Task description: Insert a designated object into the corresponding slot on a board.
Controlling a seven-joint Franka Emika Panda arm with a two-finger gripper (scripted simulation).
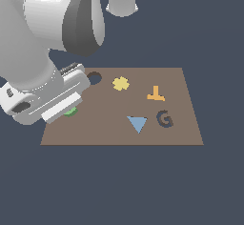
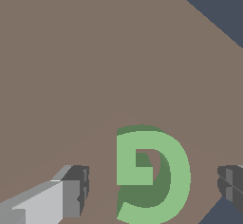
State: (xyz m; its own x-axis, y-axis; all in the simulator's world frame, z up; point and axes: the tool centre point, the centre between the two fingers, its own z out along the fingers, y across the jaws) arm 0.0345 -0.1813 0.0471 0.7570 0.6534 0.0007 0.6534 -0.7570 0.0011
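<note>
The designated object, a bright green G-shaped block [image 2: 175, 171], lies flat on the brown board [image 2: 95, 66]. In the wrist view it sits between my two fingertips [image 2: 76, 192], which stand wide apart and clear of it; my gripper [image 2: 154, 187] is open. In the exterior view my hand covers the board's [image 1: 109, 133] edge on the exterior view's left, and only a sliver of the green G [image 1: 70, 111] shows beneath it. The slot, a dark G-shaped cutout [image 1: 164, 119], lies toward the exterior view's right side of the board.
A yellow flower-shaped piece [image 1: 121, 83], an orange T-shaped piece [image 1: 156, 94] and a blue triangle [image 1: 137, 123] lie on the board. A round dark hole [image 1: 95, 77] sits by my hand. Dark floor surrounds the board.
</note>
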